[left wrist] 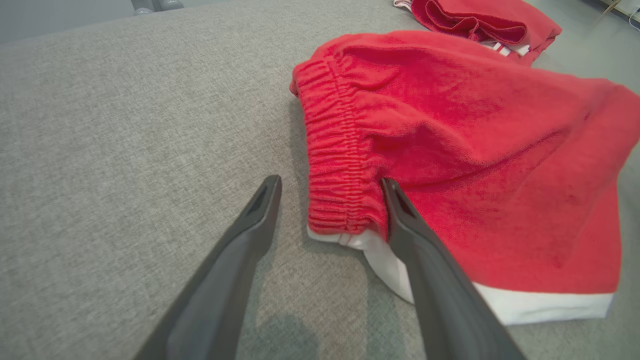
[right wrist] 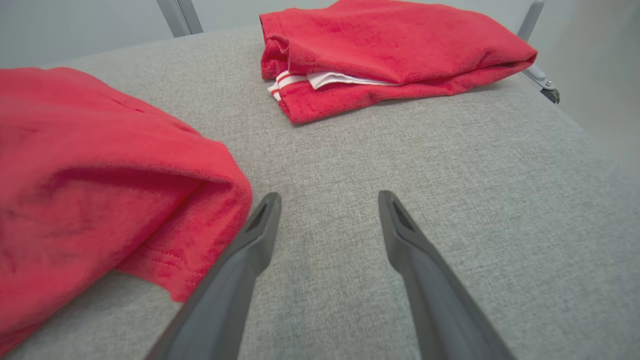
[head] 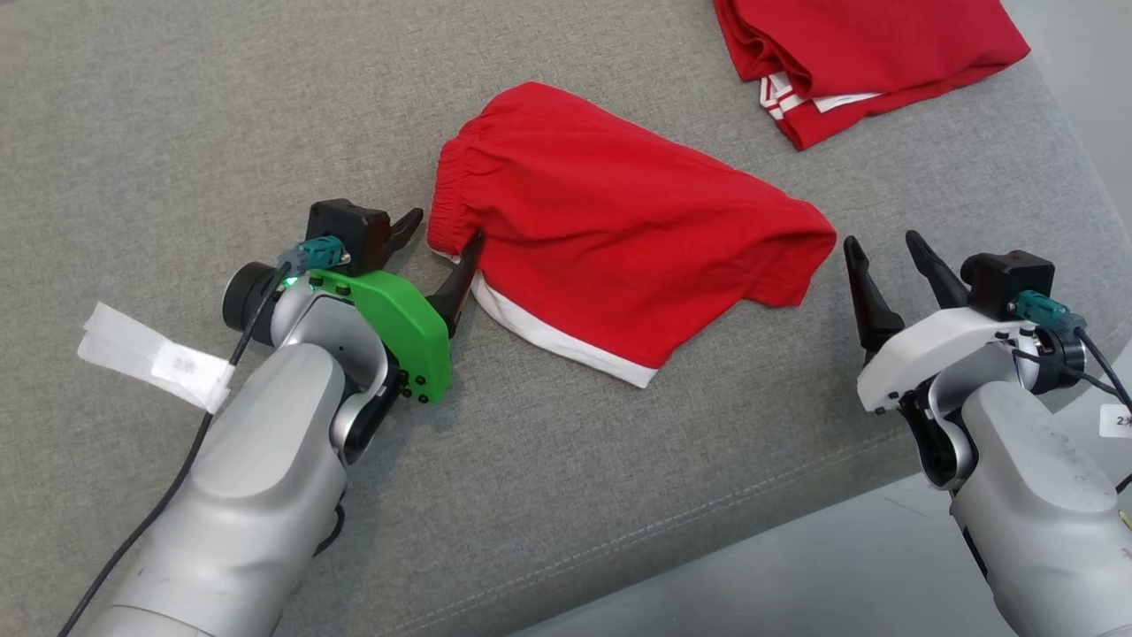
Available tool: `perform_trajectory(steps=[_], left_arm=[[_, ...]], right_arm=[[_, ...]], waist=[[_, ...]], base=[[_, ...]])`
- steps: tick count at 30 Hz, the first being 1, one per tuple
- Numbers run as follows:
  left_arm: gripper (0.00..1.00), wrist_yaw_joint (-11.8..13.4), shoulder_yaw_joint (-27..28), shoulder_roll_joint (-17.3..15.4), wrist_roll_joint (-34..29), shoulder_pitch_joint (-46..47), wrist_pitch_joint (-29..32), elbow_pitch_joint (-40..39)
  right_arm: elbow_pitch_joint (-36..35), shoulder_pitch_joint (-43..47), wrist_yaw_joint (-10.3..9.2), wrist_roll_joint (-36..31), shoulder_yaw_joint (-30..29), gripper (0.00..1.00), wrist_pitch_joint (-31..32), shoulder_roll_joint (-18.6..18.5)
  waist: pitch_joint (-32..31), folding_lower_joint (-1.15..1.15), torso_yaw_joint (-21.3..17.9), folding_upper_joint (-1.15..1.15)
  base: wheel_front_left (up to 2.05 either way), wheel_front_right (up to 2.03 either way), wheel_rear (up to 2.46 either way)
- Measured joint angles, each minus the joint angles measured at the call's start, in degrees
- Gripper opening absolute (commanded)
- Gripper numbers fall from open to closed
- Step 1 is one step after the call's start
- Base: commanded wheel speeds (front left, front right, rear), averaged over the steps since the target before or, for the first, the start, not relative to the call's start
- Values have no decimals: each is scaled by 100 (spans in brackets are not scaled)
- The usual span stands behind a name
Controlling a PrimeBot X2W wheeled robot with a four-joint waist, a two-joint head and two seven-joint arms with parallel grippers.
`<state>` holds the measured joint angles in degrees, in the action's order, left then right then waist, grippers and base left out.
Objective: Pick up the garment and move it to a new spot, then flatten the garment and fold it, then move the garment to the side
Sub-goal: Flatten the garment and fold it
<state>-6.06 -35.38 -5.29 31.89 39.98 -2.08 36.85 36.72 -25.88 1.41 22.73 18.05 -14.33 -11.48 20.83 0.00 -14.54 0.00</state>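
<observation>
Left jaws apart around garment (head: 619, 221) waistband, right jaws apart beside its hem.

The folded red pile (head: 849, 53) is cut off at the head view's top, and the garment (right wrist: 100, 175) is blurred and cropped left at the right wrist.

Bare grey table (head: 177, 106) lies open on the left and near sides of the red garment (head: 619, 221), while a folded red pile (head: 849, 62) blocks the far right corner.

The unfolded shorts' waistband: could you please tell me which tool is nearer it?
Left. The left tool stands open around the waistband corner; the right tool is beside the shorts' opposite end.
</observation>
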Motion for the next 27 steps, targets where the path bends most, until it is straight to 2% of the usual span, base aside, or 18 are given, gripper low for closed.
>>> perform_trajectory(steps=[1,3,4,5,12,15,18,23,27], left_arm=[[95,-8,-34,-41,-51,27,-7,9],[45,-29,-147,-115,-144,57,-71,7],[30,-51,-185,-116,-149,58,-119,-2],[0,-54,-216,-116,-151,58,-163,-16],[0,-101,-396,-40,-224,67,-602,-323],[0,-101,-126,15,-59,91,-873,-509],[0,-86,312,37,200,127,-1063,-625],[0,375,1082,-287,433,109,-1115,-601],[0,630,1636,-586,753,-129,-1122,-486]], right_arm=[[-11,1,0,4,-14,100,-1,5],[-69,1,0,4,-53,100,-1,13],[-102,1,-1,3,-70,100,-2,20],[-126,1,-1,3,-87,100,-2,26],[-241,62,-4,3,-244,100,-9,26],[-260,140,33,3,-235,100,-9,60],[-265,244,168,1,-127,100,-9,86],[-260,325,319,-121,174,100,-9,185],[-248,327,422,-266,526,100,-9,269]], waist=[[11,0,-6,0],[19,0,-5,0],[20,0,0,0],[19,0,5,0],[-35,0,119,0],[-78,0,200,0],[-130,0,292,0],[-238,0,463,0],[-318,0,609,0]], base=[[0,0,0],[0,0,0],[0,0,0],[0,0,0],[0,0,0],[0,0,0],[0,0,0],[0,0,0],[0,0,0]])
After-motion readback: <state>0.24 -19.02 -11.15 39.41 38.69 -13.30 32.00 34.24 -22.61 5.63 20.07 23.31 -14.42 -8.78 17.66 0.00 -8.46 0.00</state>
